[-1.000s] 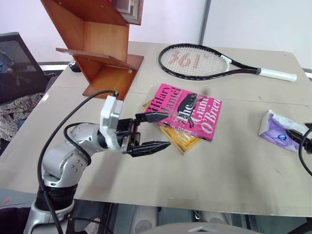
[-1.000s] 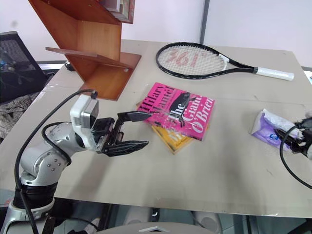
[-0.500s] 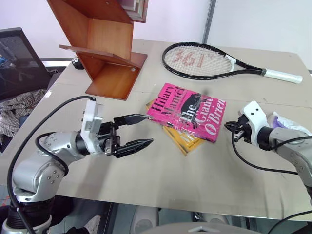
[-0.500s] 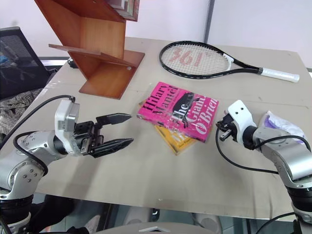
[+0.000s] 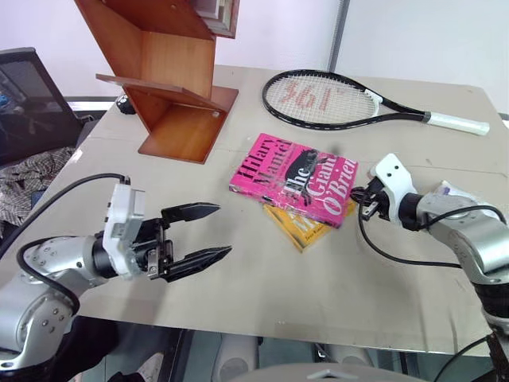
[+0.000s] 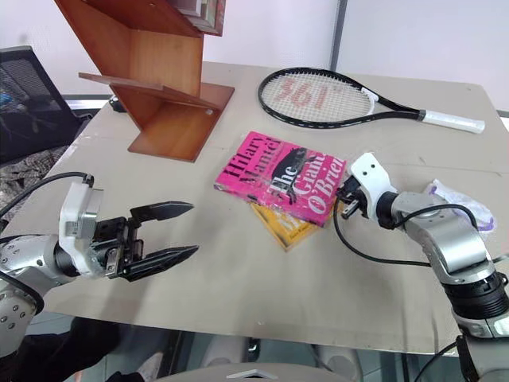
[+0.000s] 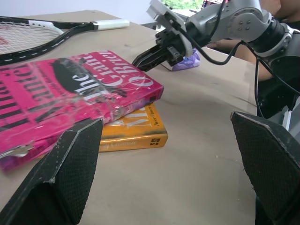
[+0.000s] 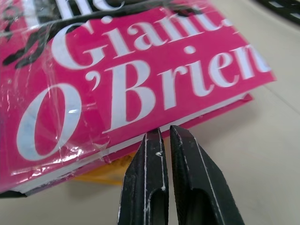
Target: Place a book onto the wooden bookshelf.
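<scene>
The pink book (image 5: 293, 177) lies flat mid-table on top of a yellow-orange book (image 5: 305, 226). The wooden bookshelf (image 5: 169, 78) stands at the far left of the table, its slanted panels rising from a flat base. My right gripper (image 8: 161, 132) is shut, its tips at the pink book's near-right edge, just above the yellow book; nothing is between its fingers. It also shows at the book's corner in the left wrist view. My left gripper (image 5: 226, 229) hovers open over the table, left of the books and apart from them, pointing toward them.
A black tennis racket (image 5: 334, 99) lies at the back of the table. A purple tissue pack (image 7: 186, 61) sits behind my right arm near the right edge. A dark chair (image 5: 24, 95) stands off the table's left side.
My right arm has come in from the right and its gripper has shut at the pink book's edge. My left gripper has drawn back to the left, away from the books, staying open.
</scene>
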